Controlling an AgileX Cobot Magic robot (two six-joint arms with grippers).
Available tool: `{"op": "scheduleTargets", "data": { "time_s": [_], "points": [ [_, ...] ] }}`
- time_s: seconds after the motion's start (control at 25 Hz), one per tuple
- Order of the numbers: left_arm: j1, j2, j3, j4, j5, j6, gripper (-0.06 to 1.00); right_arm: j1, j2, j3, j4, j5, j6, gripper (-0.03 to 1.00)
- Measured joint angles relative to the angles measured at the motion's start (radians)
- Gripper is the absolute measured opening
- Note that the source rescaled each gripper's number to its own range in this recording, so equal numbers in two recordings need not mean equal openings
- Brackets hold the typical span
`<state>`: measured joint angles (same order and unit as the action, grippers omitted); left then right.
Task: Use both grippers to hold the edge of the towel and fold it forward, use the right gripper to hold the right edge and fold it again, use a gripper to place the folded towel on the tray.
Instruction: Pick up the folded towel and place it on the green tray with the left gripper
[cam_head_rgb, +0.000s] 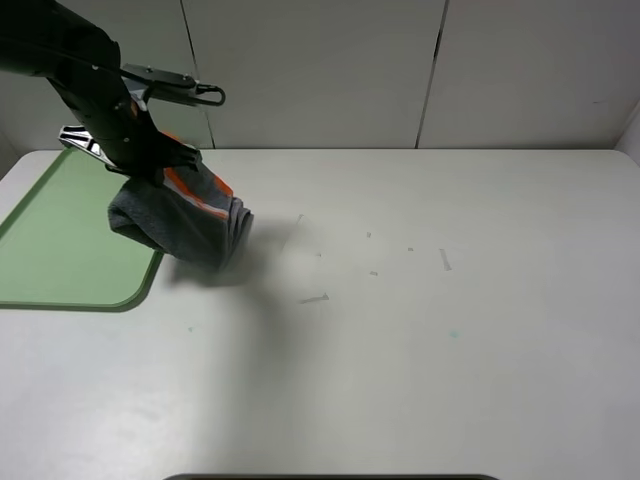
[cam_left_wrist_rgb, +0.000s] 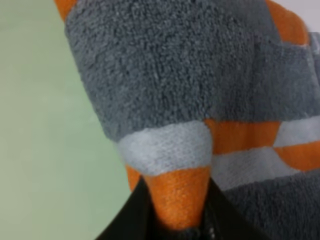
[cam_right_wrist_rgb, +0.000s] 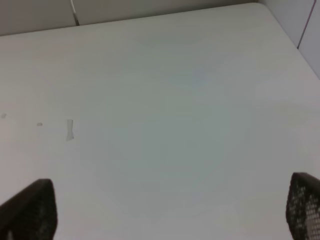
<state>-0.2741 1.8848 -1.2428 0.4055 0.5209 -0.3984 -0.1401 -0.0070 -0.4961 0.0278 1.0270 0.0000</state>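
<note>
The tray (cam_head_rgb: 60, 240) lies flat at nine o'clock on the table (cam_head_rgb: 420, 330), its long axis running roughly from seven toward one o'clock. The towel (cam_head_rgb: 185, 215), folded into a thick bundle, hangs over the tray's three o'clock rim, its long axis sloping from ten down to four o'clock. It looks soft, light and floppy, so a pinch through all layers near the folded edge seems best. The left gripper (cam_left_wrist_rgb: 175, 220) is pinching an orange patch of it; the right gripper (cam_right_wrist_rgb: 165, 210) stands spread wide over bare table.
</note>
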Motion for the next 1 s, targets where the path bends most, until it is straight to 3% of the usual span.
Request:
{"op": "scheduleTargets", "data": {
  "time_s": [0.6, 1.0],
  "points": [
    [0.17, 0.0, 0.005, 0.142, 0.027, 0.033, 0.15, 0.0, 0.0, 0.0, 0.0, 0.0, 0.0, 1.0],
    [0.24, 0.0, 0.061, 0.155, -0.028, 0.044, 0.15, 0.0, 0.0, 0.0, 0.0, 0.0, 0.0, 1.0]
  ]
}}
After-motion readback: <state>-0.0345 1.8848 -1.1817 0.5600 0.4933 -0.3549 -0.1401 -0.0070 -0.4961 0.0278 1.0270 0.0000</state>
